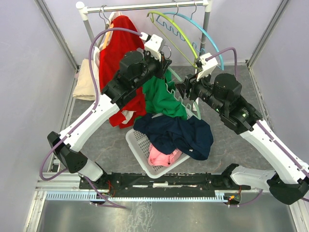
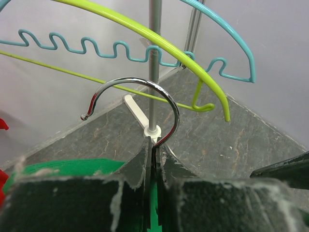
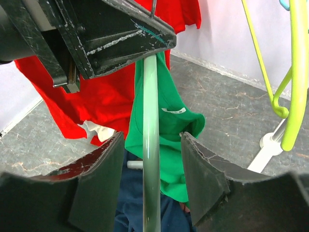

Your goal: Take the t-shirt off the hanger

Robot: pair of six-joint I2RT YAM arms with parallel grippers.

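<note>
My left tool (image 2: 154,162) is pinched tight on the stem of the hanger's metal hook (image 2: 176,113), holding it upright above the counter. My right tool (image 3: 151,145) stands wide, its jaws either side of the pale hanger arm (image 3: 150,96) with a gap on each side. The green t-shirt (image 1: 161,99) hangs from that hanger, trailing down onto the navy garment (image 1: 186,133) heaped over the white basket (image 1: 135,141).

At rear: rail (image 1: 145,7), bearing bare hangers (image 2: 145,30) at right, hung garment (image 1: 118,53) at left. Before rail, at centre: t-shirt (image 1: 161,99) on hanger (image 3: 150,145). Below and nearer: basket (image 1: 133,140) on tabletop (image 1: 106,145), heaped clothes (image 1: 178,133) in it and over its right rim.
</note>
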